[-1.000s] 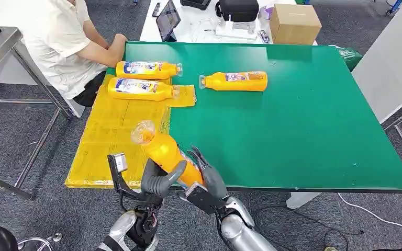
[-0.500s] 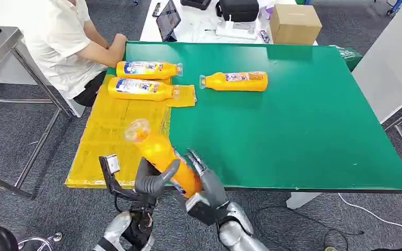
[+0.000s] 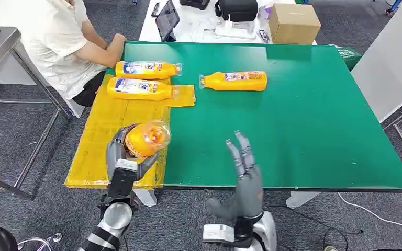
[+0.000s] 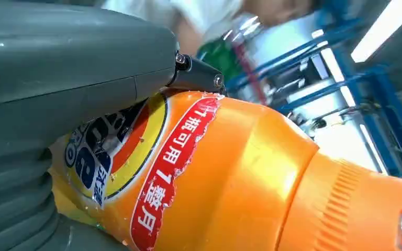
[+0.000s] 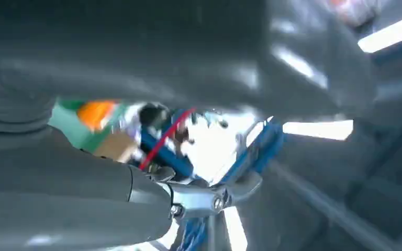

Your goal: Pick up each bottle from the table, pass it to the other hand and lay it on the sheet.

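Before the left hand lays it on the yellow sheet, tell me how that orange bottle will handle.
The orange bottle in the left hand is round-bodied, so it may roll once laid down, though two bottles already lie still on the yellow sheet. Its plastic looks stiff and glossy, perhaps slippery. Its opaque body hides how full it is, so it may be fairly heavy.

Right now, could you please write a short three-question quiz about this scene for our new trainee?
1. True or false: the left hand holds an orange plastic bottle.
2. How many orange bottles lie on the yellow sheet?
3. The right hand is: A) gripping a bottle, B) open above the green table, C) resting on the cardboard box.

Key: 1 true; 2 two; 3 B.
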You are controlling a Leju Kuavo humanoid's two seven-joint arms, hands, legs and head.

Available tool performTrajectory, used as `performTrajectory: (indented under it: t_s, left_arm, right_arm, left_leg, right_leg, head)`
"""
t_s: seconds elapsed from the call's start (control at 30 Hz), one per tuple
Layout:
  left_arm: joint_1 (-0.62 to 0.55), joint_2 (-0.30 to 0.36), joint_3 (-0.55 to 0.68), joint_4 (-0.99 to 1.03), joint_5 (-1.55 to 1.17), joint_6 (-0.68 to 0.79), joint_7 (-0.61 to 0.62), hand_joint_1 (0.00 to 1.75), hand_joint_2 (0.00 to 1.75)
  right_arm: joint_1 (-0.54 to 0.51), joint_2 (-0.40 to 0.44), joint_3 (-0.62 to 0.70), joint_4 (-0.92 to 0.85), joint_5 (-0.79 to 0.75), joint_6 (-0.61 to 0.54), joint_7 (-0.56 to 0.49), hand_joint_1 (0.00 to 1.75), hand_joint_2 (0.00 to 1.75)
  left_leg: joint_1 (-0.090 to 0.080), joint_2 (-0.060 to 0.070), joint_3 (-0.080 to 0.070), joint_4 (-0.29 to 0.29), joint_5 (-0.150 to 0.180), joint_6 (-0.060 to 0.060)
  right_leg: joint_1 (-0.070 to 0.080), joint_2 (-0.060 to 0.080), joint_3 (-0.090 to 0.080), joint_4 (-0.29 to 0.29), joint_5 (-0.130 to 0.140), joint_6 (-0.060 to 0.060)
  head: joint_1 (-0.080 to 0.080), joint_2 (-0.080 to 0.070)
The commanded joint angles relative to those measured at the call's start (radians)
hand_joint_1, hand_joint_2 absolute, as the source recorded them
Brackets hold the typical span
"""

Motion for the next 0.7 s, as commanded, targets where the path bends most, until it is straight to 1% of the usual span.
performTrajectory:
  t_s: [0.03, 0.07, 0.1, 0.13, 0.17, 0.2, 0.23, 0.27, 0.37, 0.4, 0.43, 0.47, 0.5, 0.53, 0.57, 0.6, 0.63, 0.67, 0.7]
  left_arm:
    - [-0.2, 0.063, 0.011, 0.376, -0.361, -0.082, 0.306, 1.75, 1.75]
    - [-0.247, 0.057, 0.009, 0.455, -0.374, -0.097, 0.316, 1.75, 1.75]
    - [-0.304, 0.054, -0.018, 0.554, -0.434, -0.135, 0.351, 1.75, 1.75]
    - [-0.356, 0.033, -0.019, 0.651, -0.431, -0.221, 0.367, 1.75, 1.75]
    - [-0.356, 0.033, -0.019, 0.651, -0.431, -0.221, 0.367, 1.75, 1.75]
    - [-0.411, 0.015, -0.033, 0.756, -0.447, -0.289, 0.394, 1.75, 1.75]
    - [-0.421, 0.014, -0.039, 0.779, -0.455, -0.3, 0.406, 1.75, 1.75]
    - [-0.43, 0.01, -0.027, 0.799, -0.474, -0.325, 0.425, 1.75, 1.75]
    - [-0.43, 0.01, -0.027, 0.799, -0.474, -0.325, 0.425, 1.75, 1.75]
    - [-0.43, 0.01, -0.027, 0.799, -0.474, -0.325, 0.425, 1.75, 1.75]
    - [-0.43, 0.01, -0.027, 0.799, -0.474, -0.325, 0.425, 1.75, 1.75]
    - [-0.446, 0.015, -0.022, 0.841, -0.478, -0.331, 0.446, 1.75, 1.75]
    - [-0.446, 0.015, -0.022, 0.841, -0.478, -0.331, 0.446, 1.75, 1.75]
    - [-0.455, 0.019, -0.019, 0.854, -0.477, -0.338, 0.453, 1.75, 1.75]
    - [-0.455, 0.019, -0.019, 0.854, -0.477, -0.338, 0.453, 1.43, 1.75]
    - [-0.472, 0.023, -0.008, 0.884, -0.471, -0.344, 0.45, 0.26, 1.75]
    - [-0.476, 0.022, -0.005, 0.892, -0.469, -0.343, 0.447, 0.26, 1.75]
    - [-0.479, 0.021, -0.003, 0.898, -0.468, -0.34, 0.446, 0.26, 1.75]
    - [-0.479, 0.021, -0.003, 0.898, -0.468, -0.34, 0.446, 0.02, 1.75]
  right_arm:
    - [-0.03, -0.02, 0.039, 0.072, -0.147, 0.002, 0.0, 0.0, 0.0]
    - [-0.055, -0.022, 0.071, 0.118, -0.18, 0.002, 0.0, 0.0, 0.0]
    - [-0.074, -0.021, 0.091, 0.142, -0.199, 0.002, 0.0, 0.0, 0.0]
    - [-0.093, -0.025, 0.127, 0.176, -0.231, 0.002, 0.0, 0.0, 0.0]
    - [-0.093, -0.025, 0.127, 0.176, -0.231, 0.002, 0.0, 0.0, 0.0]
    - [-0.117, -0.023, 0.162, 0.214, -0.268, 0.002, 0.0, 0.0, 0.0]
    - [-0.121, -0.018, 0.165, 0.225, -0.271, 0.002, 0.0, 0.0, 0.0]
    - [-0.124, -0.028, 0.169, 0.232, -0.294, 0.013, 0.0, 0.0, 0.0]
    - [-0.124, -0.028, 0.169, 0.232, -0.294, 0.013, 0.0, 0.0, 0.0]
    - [-0.124, -0.028, 0.169, 0.232, -0.294, 0.013, 0.0, 0.0, 0.0]
    - [-0.124, -0.028, 0.169, 0.232, -0.294, 0.013, 0.0, 0.0, 0.0]
    - [-0.137, -0.023, 0.185, 0.265, -0.309, 0.002, 0.0, 0.0, 0.0]
    - [-0.137, -0.023, 0.185, 0.265, -0.309, 0.002, 0.0, 0.0, 0.0]
    - [-0.142, -0.02, 0.185, 0.277, -0.313, 0.002, 0.0, 0.0, 0.0]
    - [-0.142, -0.02, 0.185, 0.277, -0.313, 0.002, 0.0, 0.0, 0.0]
    - [-0.147, -0.015, 0.177, 0.293, -0.324, 0.002, 0.0, 0.0, 0.0]
    - [-0.147, -0.016, 0.176, 0.297, -0.33, 0.002, 0.0, 0.0, 0.0]
    - [-0.147, -0.016, 0.176, 0.302, -0.337, 0.002, 0.0, 0.0, 0.0]
    - [-0.147, -0.016, 0.176, 0.302, -0.337, 0.002, 0.0, 0.0, 0.0]
  left_leg:
    - [0.0, 0.0, 0.005, -0.001, -0.001, 0.001]
    - [0.001, -0.001, 0.007, -0.004, 0.001, 0.001]
    - [0.001, -0.001, 0.004, -0.002, 0.001, 0.0]
    - [0.002, -0.002, 0.008, -0.004, 0.002, 0.001]
    - [0.001, -0.004, 0.005, -0.003, 0.002, 0.001]
    - [0.001, -0.005, 0.007, -0.003, 0.002, 0.002]
    - [0.001, 0.0, 0.004, -0.002, 0.002, 0.001]
    - [0.001, 0.0, 0.004, -0.002, 0.002, 0.001]
    - [0.0, 0.0, 0.004, -0.002, 0.002, 0.0]
    - [0.001, 0.0, 0.007, -0.002, 0.002, 0.001]
    - [0.0, 0.001, 0.005, -0.001, 0.002, 0.0]
    - [0.001, 0.003, 0.009, -0.002, 0.0, 0.001]
    - [0.001, 0.002, 0.006, -0.002, 0.001, 0.0]
    - [0.001, 0.004, 0.009, -0.003, 0.001, 0.001]
    - [0.001, 0.003, 0.007, -0.002, 0.001, 0.0]
    - [0.001, 0.003, 0.009, -0.003, 0.001, 0.0]
    - [0.0, 0.003, 0.007, -0.002, 0.001, 0.0]
    - [0.001, 0.005, 0.01, -0.003, 0.001, 0.001]
    - [0.001, 0.005, 0.011, -0.003, 0.001, 0.001]
  right_leg:
    - [0.001, -0.002, 0.005, 0.0, -0.001, -0.004]
    - [0.002, -0.002, 0.007, -0.003, 0.0, -0.003]
    - [0.001, -0.002, 0.004, -0.002, 0.0, -0.002]
    - [0.003, -0.004, 0.009, -0.005, 0.001, -0.004]
    - [0.002, -0.005, 0.007, -0.003, 0.0, -0.003]
    - [0.002, -0.006, 0.009, -0.004, 0.0, -0.004]
    - [0.001, -0.001, 0.004, -0.002, 0.001, -0.002]
    - [0.001, -0.001, 0.005, -0.002, 0.001, -0.003]
    - [0.001, -0.002, 0.005, -0.002, 0.002, -0.004]
    - [0.002, -0.002, 0.008, -0.003, 0.002, -0.005]
    - [0.001, 0.0, 0.006, -0.001, 0.002, -0.004]
    - [0.002, 0.002, 0.01, -0.003, 0.002, -0.006]
    - [0.001, 0.002, 0.006, -0.002, 0.003, -0.004]
    - [0.002, 0.002, 0.009, -0.003, 0.003, -0.006]
    - [0.001, 0.001, 0.007, -0.002, 0.003, -0.005]
    - [0.002, 0.002, 0.008, -0.002, 0.003, -0.006]
    - [0.001, 0.001, 0.007, -0.001, 0.003, -0.005]
    - [0.002, 0.003, 0.009, -0.003, 0.003, -0.006]
    - [0.002, 0.002, 0.01, -0.003, 0.003, -0.007]
  head:
    - [0.0, 0.0]
    - [0.0, 0.0]
    - [0.0, 0.0]
    - [0.0, 0.0]
    - [0.001, 0.0]
    - [0.0, 0.0]
    - [0.0, 0.0]
    - [0.0, 0.0]
    - [0.0, 0.0]
    - [0.0, 0.0]
    - [0.0, 0.0]
    - [0.0, 0.0]
    - [0.0, 0.0]
    - [0.0, 0.0]
    - [0.0, 0.0]
    - [0.0, 0.0]
    - [0.0, 0.0]
    - [0.0, 0.0]
    - [0.0, 0.0]
